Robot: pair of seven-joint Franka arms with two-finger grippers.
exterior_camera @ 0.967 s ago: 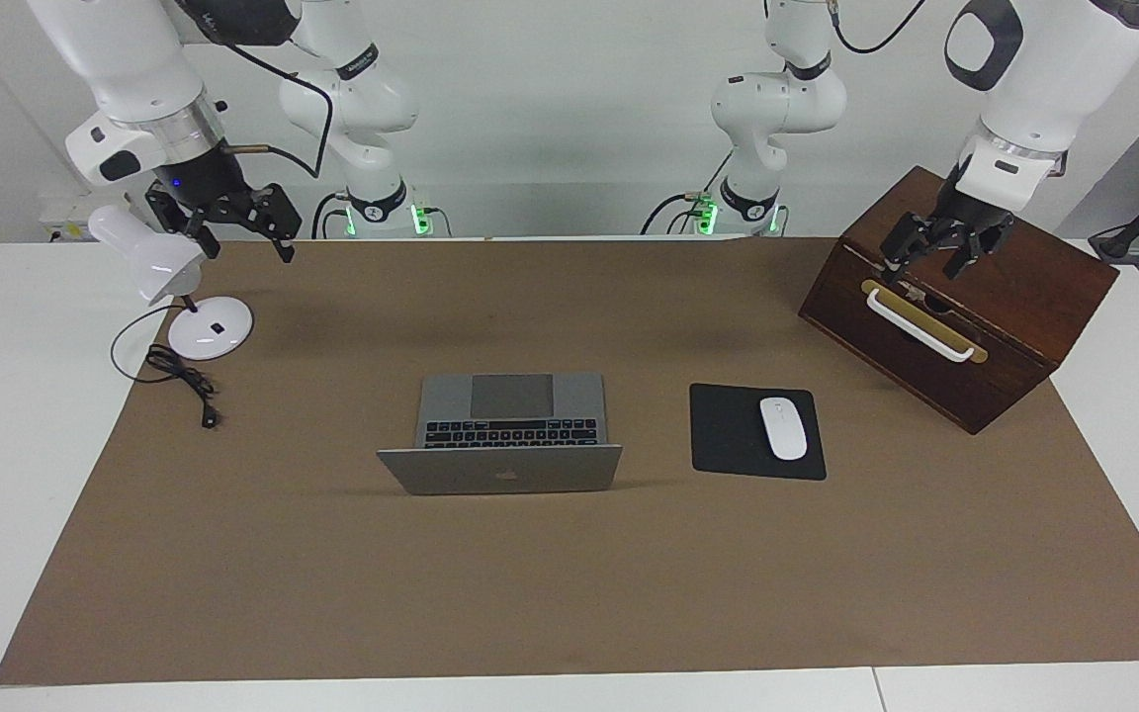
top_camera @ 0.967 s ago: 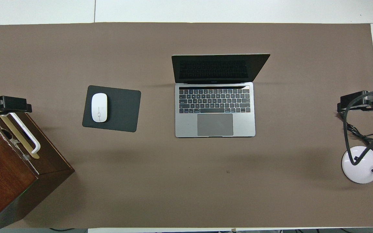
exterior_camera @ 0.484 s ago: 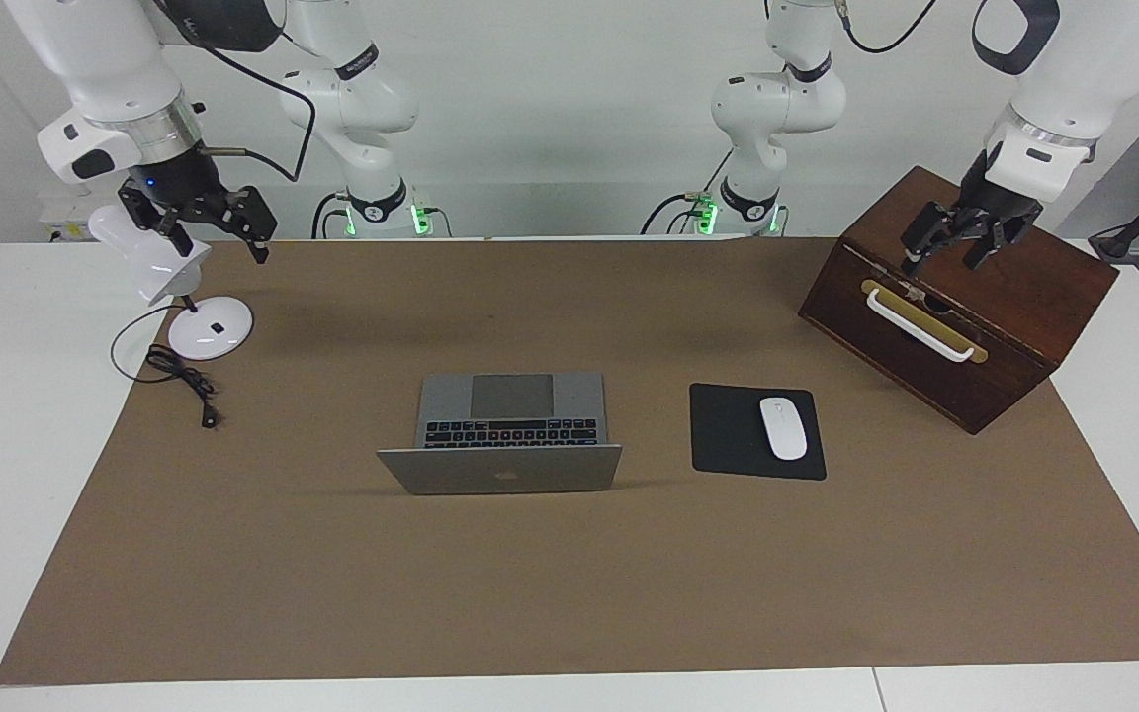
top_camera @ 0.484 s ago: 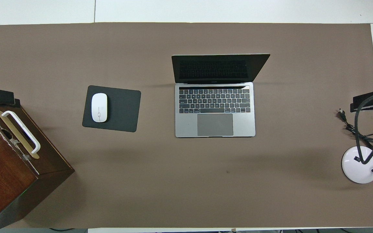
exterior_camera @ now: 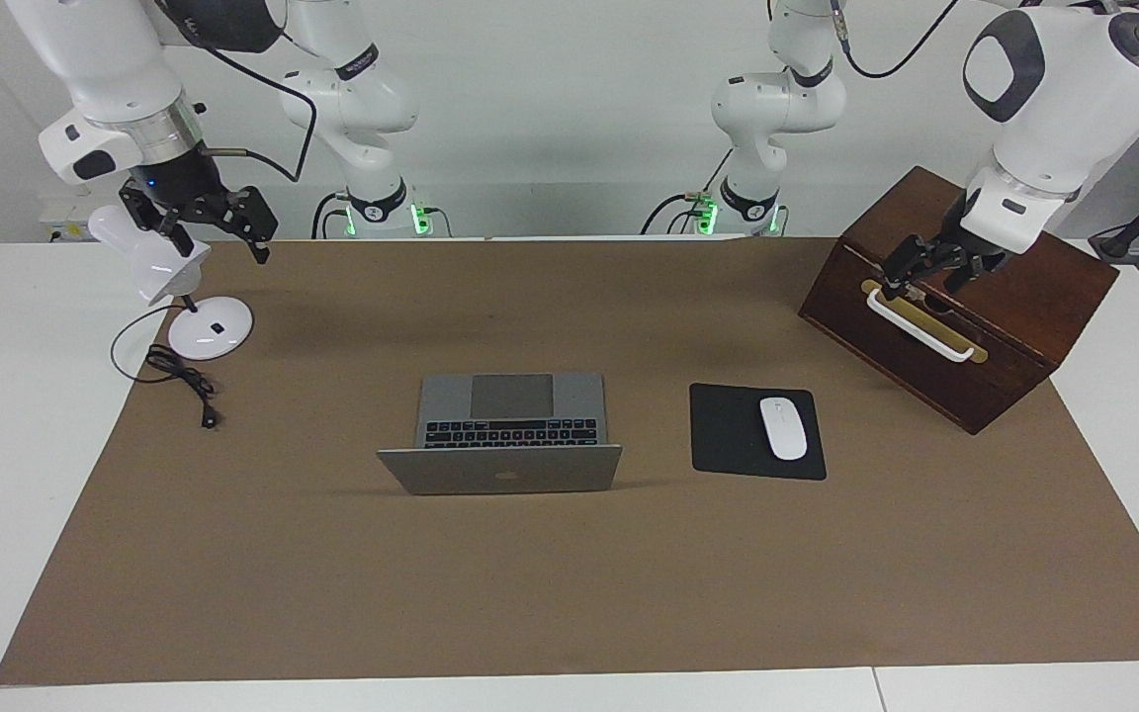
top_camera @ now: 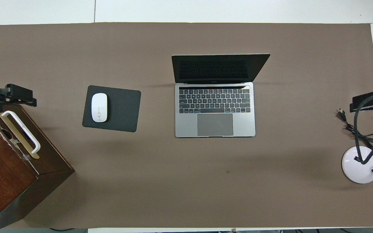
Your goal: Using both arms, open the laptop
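Observation:
The silver-grey laptop [exterior_camera: 510, 415] stands open in the middle of the brown mat, keyboard and trackpad showing, its lid [exterior_camera: 500, 470] with the apple logo raised. It also shows in the overhead view [top_camera: 215, 110] with its dark screen up. My left gripper [exterior_camera: 922, 285] is open and hangs just above the wooden box's white handle, well away from the laptop; it shows in the overhead view [top_camera: 15, 97]. My right gripper [exterior_camera: 219, 242] is open and empty in the air beside the lamp head; it shows in the overhead view [top_camera: 366, 102]. Neither gripper touches the laptop.
A dark wooden box [exterior_camera: 1024, 297] with a white handle [exterior_camera: 920, 324] stands at the left arm's end. A white mouse [exterior_camera: 783, 427] lies on a black mouse pad [exterior_camera: 728, 435] beside the laptop. A white desk lamp [exterior_camera: 209, 331] with a black cable [exterior_camera: 184, 381] stands at the right arm's end.
My left gripper lifted over the box, then came back down to just above its handle. My right gripper drew away toward the lamp, then held still. The laptop has not moved.

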